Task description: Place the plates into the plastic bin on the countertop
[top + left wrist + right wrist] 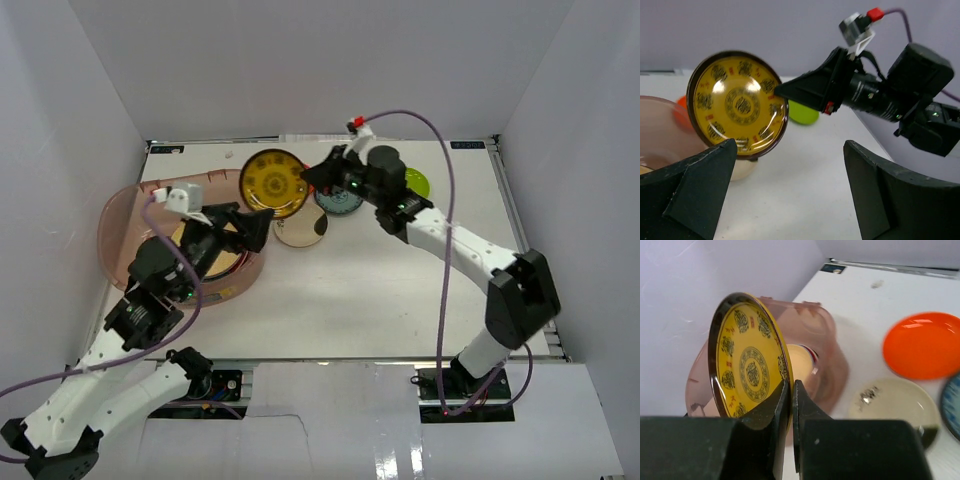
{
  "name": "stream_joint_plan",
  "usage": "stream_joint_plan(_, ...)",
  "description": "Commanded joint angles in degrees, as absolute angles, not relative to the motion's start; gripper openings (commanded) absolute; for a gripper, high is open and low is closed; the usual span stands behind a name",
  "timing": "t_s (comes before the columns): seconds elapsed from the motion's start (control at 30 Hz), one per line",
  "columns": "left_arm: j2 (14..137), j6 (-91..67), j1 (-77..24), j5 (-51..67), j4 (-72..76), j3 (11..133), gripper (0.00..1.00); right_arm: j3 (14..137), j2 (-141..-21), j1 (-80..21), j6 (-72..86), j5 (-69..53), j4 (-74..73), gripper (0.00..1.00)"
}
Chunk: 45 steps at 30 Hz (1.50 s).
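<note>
My right gripper (791,390) is shut on the rim of the yellow-brown patterned plate (742,360), holding it on edge above the countertop (380,300). In the top view this plate (273,183) hangs just right of the plastic bin (125,225), with the right gripper (310,180) at its right edge. My left gripper (255,225) is open and empty beside the bin, its fingers (700,185) wide apart, facing the plate (737,102). A tan plate (300,232), a blue-patterned plate (340,200), a lime green plate (418,182) and an orange plate (922,345) lie on the countertop. Plates (225,262) lie in the bin.
White walls close in the countertop at the left, back and right. The bin's rim (830,350) rises right behind the held plate. The left arm reaches over the bin's near side.
</note>
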State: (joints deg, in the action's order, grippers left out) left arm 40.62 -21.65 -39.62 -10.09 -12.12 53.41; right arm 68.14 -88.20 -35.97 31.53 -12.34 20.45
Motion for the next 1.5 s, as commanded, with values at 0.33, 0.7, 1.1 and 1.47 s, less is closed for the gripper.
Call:
stream_joint_plan(0.33,27.87,-13.1,-39.73,-34.28,-12.75,46.76,0.98,127.85,-134.27,-53.69,16.61,-3.43,-7.29,0.08)
stream_joint_plan(0.7,26.37,-12.48,-39.73,-34.63,-11.07,43.07,0.98,124.81,-130.1,-54.58,17.4,-1.5,-4.04,0.54)
stream_joint_plan(1.1,29.88,-14.59,-39.55,-29.09,-12.3,42.01,0.98,76.43,-104.95,-39.03,27.22,1.56,12.56,0.08)
stream_joint_plan(1.47,31.73,-14.06,-39.2,-28.04,-12.13,41.92,0.98,66.71,-113.71,-31.82,40.86,-4.12,21.0,0.58)
